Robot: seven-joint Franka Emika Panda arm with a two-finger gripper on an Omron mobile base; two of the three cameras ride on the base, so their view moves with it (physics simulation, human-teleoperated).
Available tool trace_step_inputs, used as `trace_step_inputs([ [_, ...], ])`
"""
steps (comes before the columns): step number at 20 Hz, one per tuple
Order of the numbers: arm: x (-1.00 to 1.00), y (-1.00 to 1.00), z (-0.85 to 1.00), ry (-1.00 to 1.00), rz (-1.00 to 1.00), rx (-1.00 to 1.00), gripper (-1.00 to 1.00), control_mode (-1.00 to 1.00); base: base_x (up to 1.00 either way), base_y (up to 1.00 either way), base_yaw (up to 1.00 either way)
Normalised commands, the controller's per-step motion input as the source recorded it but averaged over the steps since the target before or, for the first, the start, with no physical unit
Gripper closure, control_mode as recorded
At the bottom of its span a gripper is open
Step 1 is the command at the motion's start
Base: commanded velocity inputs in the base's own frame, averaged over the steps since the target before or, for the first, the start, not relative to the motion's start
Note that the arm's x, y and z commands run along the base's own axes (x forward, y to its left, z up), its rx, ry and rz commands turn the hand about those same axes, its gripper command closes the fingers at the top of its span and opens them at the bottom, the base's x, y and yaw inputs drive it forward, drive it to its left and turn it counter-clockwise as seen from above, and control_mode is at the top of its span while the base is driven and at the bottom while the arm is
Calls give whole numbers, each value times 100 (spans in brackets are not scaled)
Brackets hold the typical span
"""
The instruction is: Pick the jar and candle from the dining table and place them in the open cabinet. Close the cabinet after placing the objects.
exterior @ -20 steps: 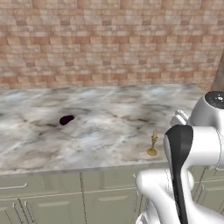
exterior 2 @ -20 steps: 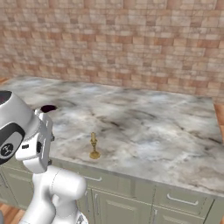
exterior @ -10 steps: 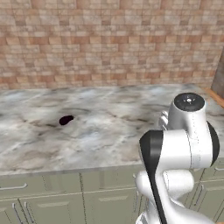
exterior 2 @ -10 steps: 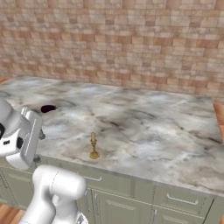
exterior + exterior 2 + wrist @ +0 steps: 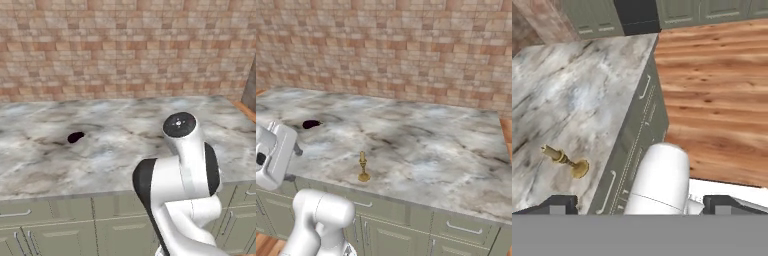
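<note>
Beyond the gripper (image 5: 639,205), jaws apart and empty: candle (image 5: 566,161) upright on table (image 5: 577,80), unpicked; cabinet placement and closing outstanding.

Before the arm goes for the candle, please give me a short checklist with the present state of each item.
1. Candle upright on the table: ok.
2. Space around the candle free of other things: ok; the dark blob lies far off.
3. End effector open and holding nothing: ok.
4. End effector lined up over the candle: not ok; in the hand view the candle lies off to the side.
5. Jar in sight: not ok; none shows in any view.
</note>
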Motion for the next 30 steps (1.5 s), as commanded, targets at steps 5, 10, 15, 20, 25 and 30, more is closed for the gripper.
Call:
trace_step_inputs([
  [5, 5, 0, 0, -5, 0, -29, -100, -100, 0, 0, 0],
  [10, 3, 0, -1, 2, 0, -8, -100, -100, 0, 0, 0],
  [15, 7, 0, -2, 8, 0, -3, -100, -100, 0, 0, 0],
  [20, 18, 0, 0, 7, 0, -7, -100, -100, 0, 0, 0],
  [25, 19, 0, -2, 7, 0, -13, -100, -100, 0, 0, 0],
  [30, 10, -7, -15, 6, 0, -8, -100, -100, 0, 0, 0],
])
